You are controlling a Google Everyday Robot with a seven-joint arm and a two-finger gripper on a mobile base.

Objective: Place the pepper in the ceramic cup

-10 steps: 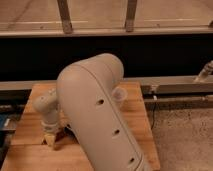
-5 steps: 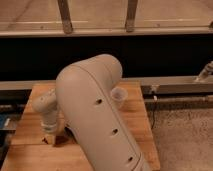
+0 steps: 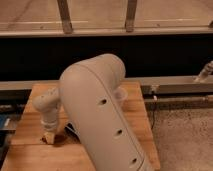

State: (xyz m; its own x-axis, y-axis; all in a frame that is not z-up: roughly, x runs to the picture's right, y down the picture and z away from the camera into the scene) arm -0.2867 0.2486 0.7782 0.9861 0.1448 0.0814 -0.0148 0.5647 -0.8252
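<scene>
Pepper: can't make it out anywhere; if it's at the claw tip, it's hidden by the claw and its shadow. Ceramic cup stands upright toward the back-right of the wooden tabletop. Only its pale rim and part of the wall show, since the rest is behind the arm's big upper link. Can't see inside the cup.

Claw is down at the tabletop's left-front area, well apart from the cup and on the other side of the arm from it. It points mostly down, w/ its yellowish tips at or just above the wood. Fingers are closed together. Can't tell whether anything is pinched btwn them. A dark patch on the wood just right of the claw, against the arm's base, looks like shadow, but not sure.

The arm fills the middle & lower-right of the view. It's cream-coloured, w/ a row of small dark holes down its side, and its rounded elbow is at the top. The thinner wrist section drops from the left of the elbow to the claw.

Around the tabletop: a grey metal rail runs across just behind it, w/ a wide dark band above. Two metal uprights stand farther back. Speckled floor lies to the right, and a thin dark cable hangs down near the tabletop's right edge. A pale object sits at the far right edge on the rail; can't tell what it is. A bit of blue shows at the left edge.
</scene>
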